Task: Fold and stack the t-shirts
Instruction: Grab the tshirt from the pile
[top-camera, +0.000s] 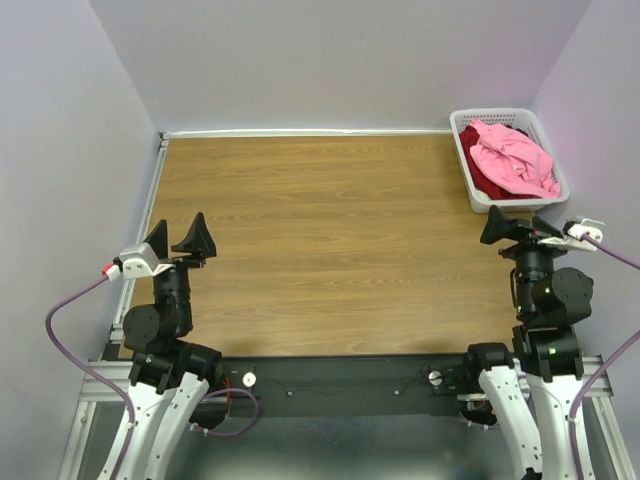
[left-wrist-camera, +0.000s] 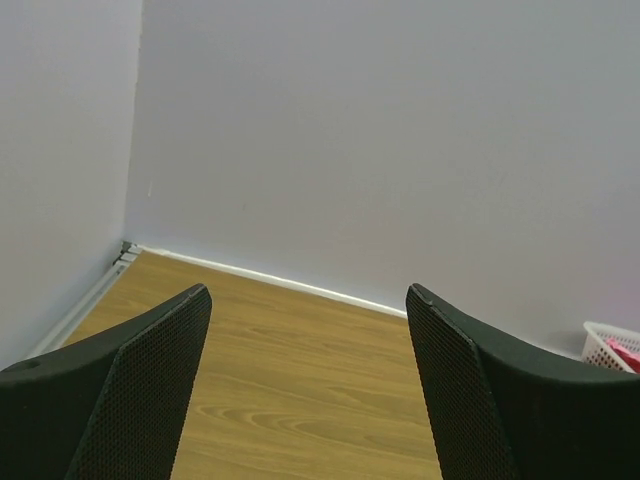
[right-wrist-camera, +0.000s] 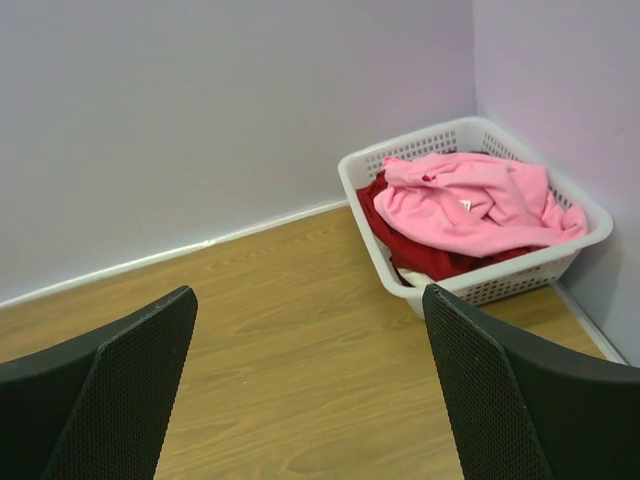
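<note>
T-shirts (top-camera: 510, 155) lie bunched in the white lattice basket (top-camera: 462, 125) at the far right corner of the table (top-camera: 330, 230). You have 1 pink shirt (right-wrist-camera: 470, 205) heaped on top and dark red shirts (right-wrist-camera: 415, 250) under it, showing along the basket's left side. You cannot count the red ones from this heap.

The basket sits close beside the right wall (right-wrist-camera: 560, 70) and near the back wall (top-camera: 340, 60). Its near rim stands between your right gripper (top-camera: 518, 222) and the cloth. That gripper hovers just in front of the basket, its 2 fingers spread wide with nothing between them.

Your left gripper (top-camera: 182, 222) is at the table's left edge, well apart from the shirts — its jaws are also wide apart and hold nothing.

Purple cables (top-camera: 60, 310) loop out from both wrists, off to the sides of the wood.

A small white tag (right-wrist-camera: 465, 205) shows on the pink cloth — too small for you to read.
</note>
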